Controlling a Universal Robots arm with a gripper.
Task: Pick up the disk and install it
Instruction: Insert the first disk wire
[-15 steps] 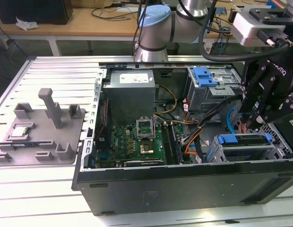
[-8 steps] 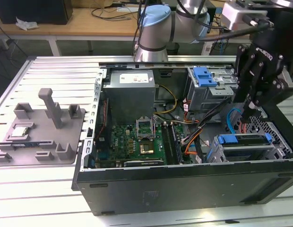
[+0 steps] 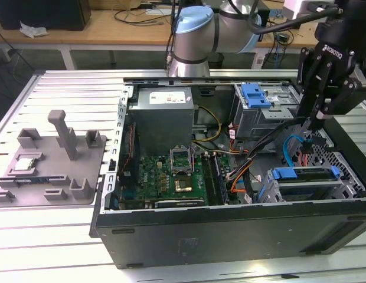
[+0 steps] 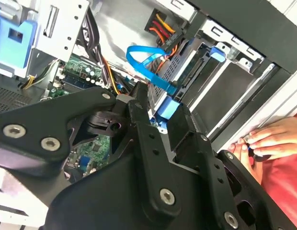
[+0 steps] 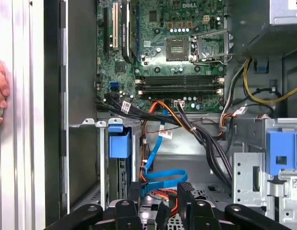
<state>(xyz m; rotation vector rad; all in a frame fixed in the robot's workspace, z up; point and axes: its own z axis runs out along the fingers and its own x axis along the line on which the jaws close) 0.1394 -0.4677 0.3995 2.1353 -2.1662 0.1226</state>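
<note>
The disk [image 3: 310,184] lies flat in the lower drive cage at the exterior view's right end of the open computer case [image 3: 230,230]. Its blue rail [image 3: 287,173] faces the motherboard. The same blue rail end [image 5: 119,143] shows in the first wrist view and the rail end [image 4: 216,51] in the second. My gripper [image 3: 310,127] hangs just above and behind that cage, clear of the disk. Its fingers [image 5: 134,191] stand apart, and a blue flat cable [image 5: 163,178] loops below them. In the second wrist view, the blue rail end shows beyond the fingertips.
A bundle of black, orange and blue cables [image 3: 248,168] runs beside the cage. An upper drive cage with a blue latch [image 3: 257,94], the power supply [image 3: 162,112] and the motherboard [image 3: 171,174] occupy the case. A grey fixture tray [image 3: 53,165] lies outside. A person's hand [image 4: 268,141] rests beside the case.
</note>
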